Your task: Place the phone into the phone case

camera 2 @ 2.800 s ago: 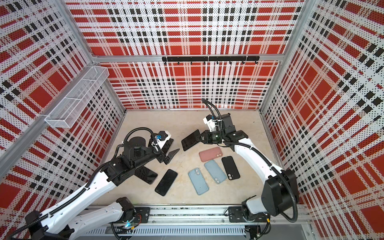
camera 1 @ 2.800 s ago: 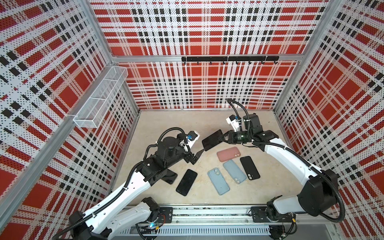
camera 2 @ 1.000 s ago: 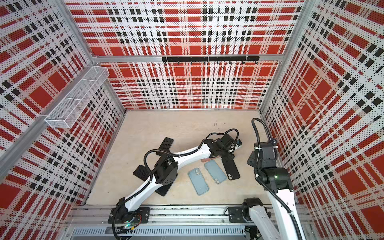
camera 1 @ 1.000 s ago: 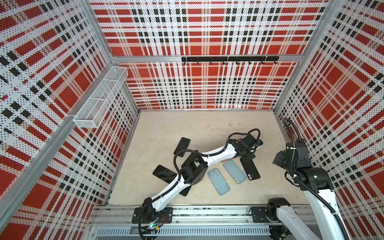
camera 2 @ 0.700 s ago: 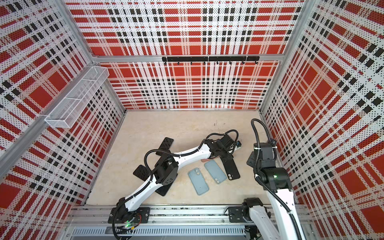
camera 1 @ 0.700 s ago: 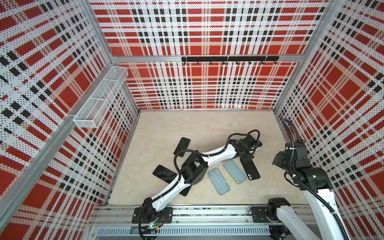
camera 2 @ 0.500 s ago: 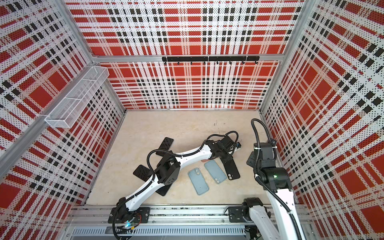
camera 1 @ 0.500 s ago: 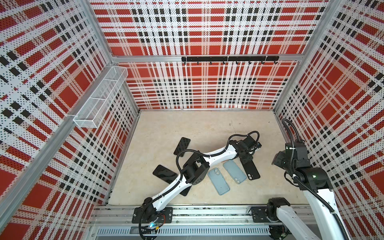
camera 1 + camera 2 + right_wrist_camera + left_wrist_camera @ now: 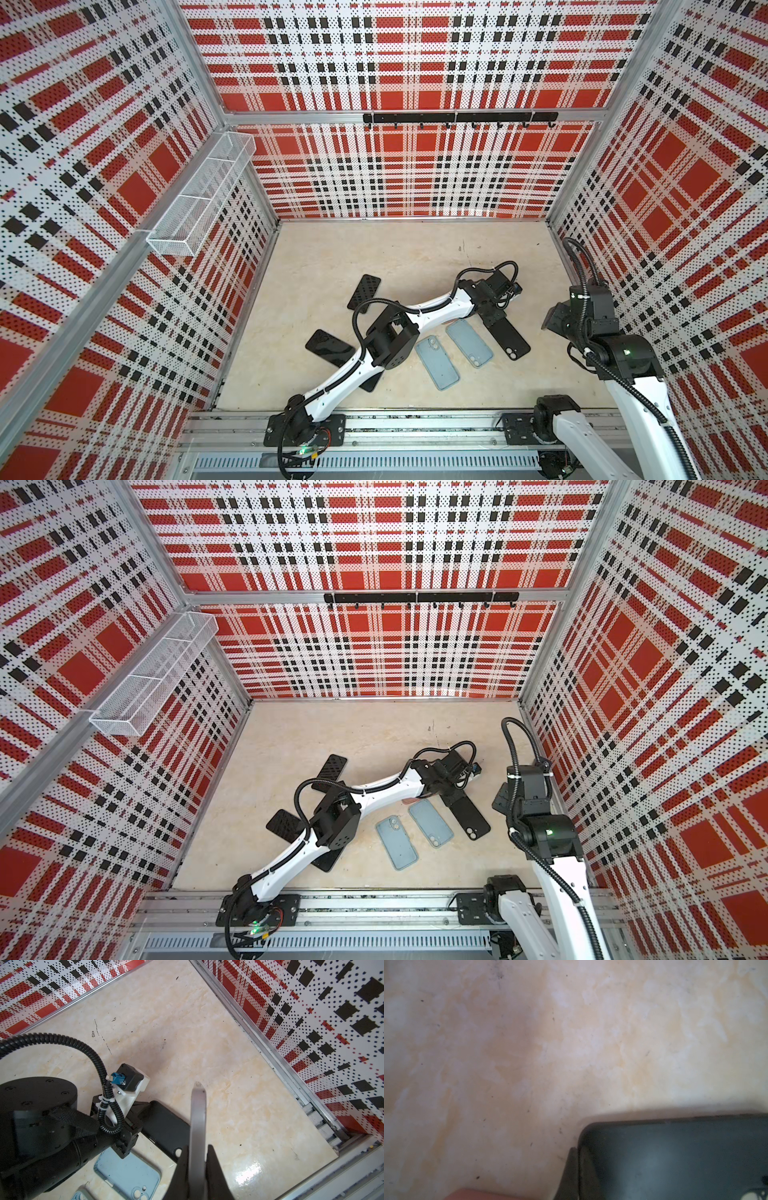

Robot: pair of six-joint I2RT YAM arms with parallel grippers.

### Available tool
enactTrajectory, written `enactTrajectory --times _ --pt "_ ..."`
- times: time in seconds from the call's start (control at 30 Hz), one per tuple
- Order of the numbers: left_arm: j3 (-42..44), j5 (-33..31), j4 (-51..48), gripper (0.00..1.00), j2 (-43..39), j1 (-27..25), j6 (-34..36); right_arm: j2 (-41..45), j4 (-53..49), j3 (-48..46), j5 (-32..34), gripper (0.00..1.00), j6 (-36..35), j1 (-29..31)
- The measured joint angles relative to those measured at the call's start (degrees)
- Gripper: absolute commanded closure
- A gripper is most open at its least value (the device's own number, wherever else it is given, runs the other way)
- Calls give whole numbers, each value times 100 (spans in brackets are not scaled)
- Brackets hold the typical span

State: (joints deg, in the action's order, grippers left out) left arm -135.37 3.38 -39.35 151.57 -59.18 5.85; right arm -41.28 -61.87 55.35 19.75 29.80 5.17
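The left gripper [image 9: 490,318] clamps the rim of the black case [image 9: 511,343] on the table [image 9: 374,257], probably to move it. The right gripper [image 9: 197,1148] pinches the phone [image 9: 198,1118] edge-on (aloft, well apart from the case), awaiting insertion.

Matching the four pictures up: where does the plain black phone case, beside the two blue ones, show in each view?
Top view: black case, just right of the blue cases.
Top view: same place.
Left wrist: dark slab against the finger.
Right wrist: between left gripper and held phone.
Shared landmark: the left gripper at its end.
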Motion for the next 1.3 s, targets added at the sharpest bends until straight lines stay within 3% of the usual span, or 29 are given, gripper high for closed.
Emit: enactTrajectory --times 0.2,0.43,0.6,0.7,0.93,1.07,1.3 --pt "251 -2 295 100 -170 50 -339 42 37 2 -68 100 -2 0" --pt "326 -310 444 100 -881 236 -610 863 691 111 -957 100 -94 0" --pt "374 -699 400 100 -1543 761 -1084 1064 1259 442 -1554 100 -175 0" --pt "861 -944 400 100 -2009 1300 -1502 1012 1534 417 -1891 100 -168 0" --pt "2610 -1132 470 100 -2653 2553 -2544 264 2107 201 -2743 100 20 0" --pt "3392 -1056 546 100 -2702 2903 -3036 -363 2610 -68 -3230 100 291 92" --pt "4197 -892 704 100 -2809 3101 -3609 -1687 3198 -166 -3010 100 540 1458"
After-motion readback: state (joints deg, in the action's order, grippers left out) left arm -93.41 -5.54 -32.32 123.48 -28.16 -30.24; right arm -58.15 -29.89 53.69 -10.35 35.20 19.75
